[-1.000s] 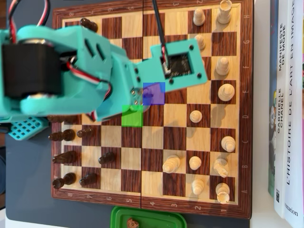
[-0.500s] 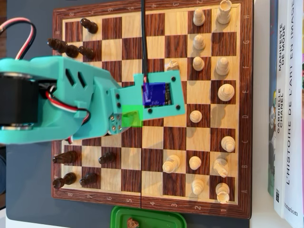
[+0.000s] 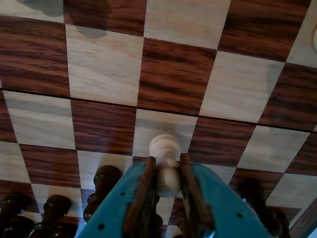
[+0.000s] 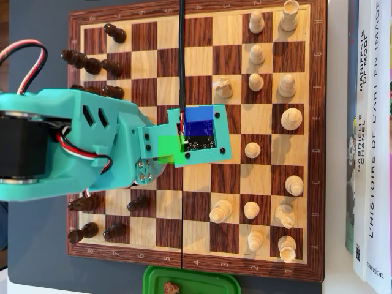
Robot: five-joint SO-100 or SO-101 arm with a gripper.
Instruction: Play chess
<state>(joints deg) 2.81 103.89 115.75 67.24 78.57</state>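
Midway through a move, the fingers [image 3: 168, 191] pinch a white pawn [image 3: 166, 161] above the board [image 4: 196, 52], still to be set down near its centre.

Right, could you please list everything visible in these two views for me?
chessboard: one, brown and cream wood, centre of the overhead view
white pieces: fourteen visible, cream, mostly the right half
held white pawn: one, cream, between the gripper's fingers in the wrist view
dark pieces: about ten visible, dark brown, left side; others hidden under the arm
books: about three, pale spines, right edge
green container: one, bottom edge
arm: one, teal, over the board's left half
gripper: one, teal, closed on the pawn
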